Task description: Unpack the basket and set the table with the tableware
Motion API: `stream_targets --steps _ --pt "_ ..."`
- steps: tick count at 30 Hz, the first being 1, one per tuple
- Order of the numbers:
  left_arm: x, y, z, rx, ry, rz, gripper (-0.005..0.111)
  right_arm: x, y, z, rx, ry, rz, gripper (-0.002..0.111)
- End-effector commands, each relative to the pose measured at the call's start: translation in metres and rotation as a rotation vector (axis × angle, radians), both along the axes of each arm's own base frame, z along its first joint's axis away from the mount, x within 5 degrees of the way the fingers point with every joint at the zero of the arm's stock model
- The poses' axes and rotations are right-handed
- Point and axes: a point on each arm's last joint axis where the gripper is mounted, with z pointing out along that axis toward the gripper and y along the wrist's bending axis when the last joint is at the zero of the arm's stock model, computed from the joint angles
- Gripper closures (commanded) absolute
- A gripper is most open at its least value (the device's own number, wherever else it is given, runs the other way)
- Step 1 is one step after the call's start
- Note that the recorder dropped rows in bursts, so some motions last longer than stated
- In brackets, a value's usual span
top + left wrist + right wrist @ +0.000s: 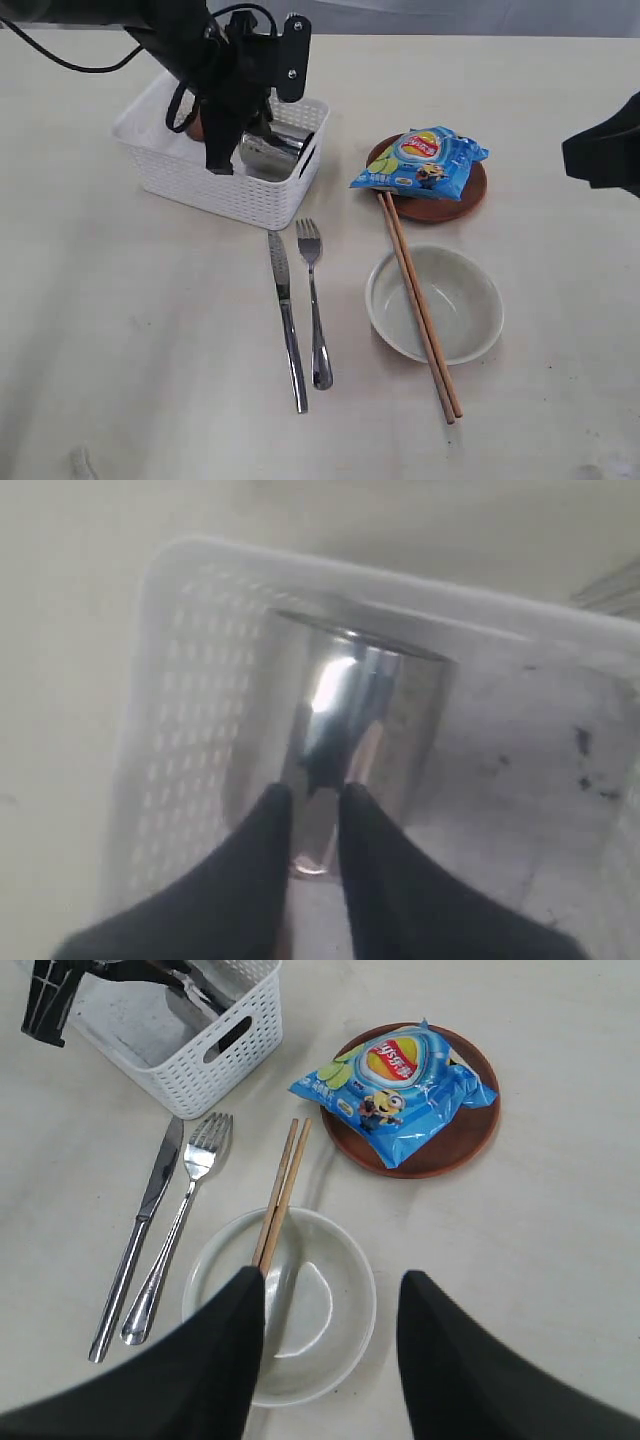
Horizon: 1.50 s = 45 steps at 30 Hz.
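The white basket stands at the back left of the table. Inside it the steel cup lies on its side. My left gripper reaches into the basket, opening slightly just above the cup, holding nothing. A reddish-brown bit of the spoon shows behind the arm. Knife and fork lie side by side on the table. Chopsticks rest across the bowl. My right gripper hangs open off to the right of the bowl, holding nothing.
The brown plate sits behind the bowl with the blue chip bag lying on it. The right arm's black body shows at the right edge of the exterior view.
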Motion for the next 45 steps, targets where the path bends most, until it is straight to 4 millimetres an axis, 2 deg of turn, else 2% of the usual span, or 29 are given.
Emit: stream_targets --steps 1,2,3,4,5,7,9,12,13,15,16,17,19,21,23,27,31,34,37,40,45 --pt "0.023 0.018 0.009 -0.262 -0.005 0.512 0.06 0.0 0.0 -0.001 -0.007 -0.007 0.01 0.067" --pt "0.027 0.025 0.011 -0.31 0.014 0.617 0.056 0.0 0.0 -0.001 -0.007 -0.007 0.01 0.067" --pt "0.035 0.042 0.014 -0.37 0.06 0.788 0.055 0.0 0.0 0.0 -0.006 -0.009 0.01 0.067" --pt "0.037 0.05 0.013 -0.369 0.091 0.844 0.056 0.0 0.0 0.0 -0.006 -0.009 0.01 0.067" --pt "0.041 0.064 0.016 -0.377 0.14 0.92 0.06 0.0 0.0 0.0 -0.004 -0.012 0.011 0.067" --pt "0.047 0.077 0.02 -0.421 0.241 0.972 0.069 0.0 0.0 0.0 -0.003 -0.014 0.011 0.067" --pt "0.044 0.076 0.019 -0.343 0.271 0.728 0.076 0.0 0.0 0.0 -0.003 -0.014 0.011 0.067" --pt "0.031 0.065 0.002 -0.101 0.238 0.167 0.077 0.0 0.001 0.0 -0.003 -0.013 0.013 0.067" --pt "0.034 0.065 -0.001 -0.081 0.2 0.116 0.076 0.0 0.001 0.0 -0.003 -0.013 0.013 0.067" --pt "0.043 0.065 -0.009 -0.077 0.131 0.119 0.068 0.0 0.001 0.0 -0.004 -0.014 0.014 0.067" --pt "0.046 0.065 -0.016 -0.047 0.106 0.075 0.059 0.0 0.001 0.0 -0.006 -0.015 0.017 0.067" --pt "0.047 0.065 -0.021 -0.025 0.099 0.038 0.055 0.0 0.001 0.0 -0.002 -0.013 0.023 0.067" --pt "0.049 0.065 -0.037 0.029 0.087 -0.066 0.053 -0.001 0.003 0.0 0.013 -0.004 0.042 0.067" --pt "0.052 0.065 -0.05 0.051 0.082 -0.098 0.068 -0.001 0.003 0.0 0.013 -0.006 0.043 0.067" --pt "0.057 0.065 -0.055 0.049 0.044 -0.076 0.075 0.0 0.004 0.001 0.025 -0.015 0.044 0.067" --pt "0.06 0.065 -0.07 0.066 0.055 -0.075 0.075 0.0 0.006 0.003 0.054 -0.033 0.051 0.067" --pt "0.054 0.07 -0.082 0.143 0.125 -0.134 0.076 0.001 0.006 0.003 0.053 -0.036 0.053 0.067" --pt "0.055 0.073 -0.078 0.16 0.123 -0.073 0.086 0.001 0.006 0.003 0.052 -0.036 0.054 0.067" --pt "0.06 0.075 -0.064 0.108 0.088 0.049 0.106 0.001 0.006 0.003 0.051 -0.039 0.056 0.067" --pt "0.054 0.08 -0.053 0.108 0.137 0.057 0.106 0.001 0.007 0.003 0.051 -0.04 0.059 0.067" --pt "0.04 0.091 -0.052 0.153 0.31 0.115 0.107 0.0 0.008 0.003 0.06 -0.037 0.067 0.067"
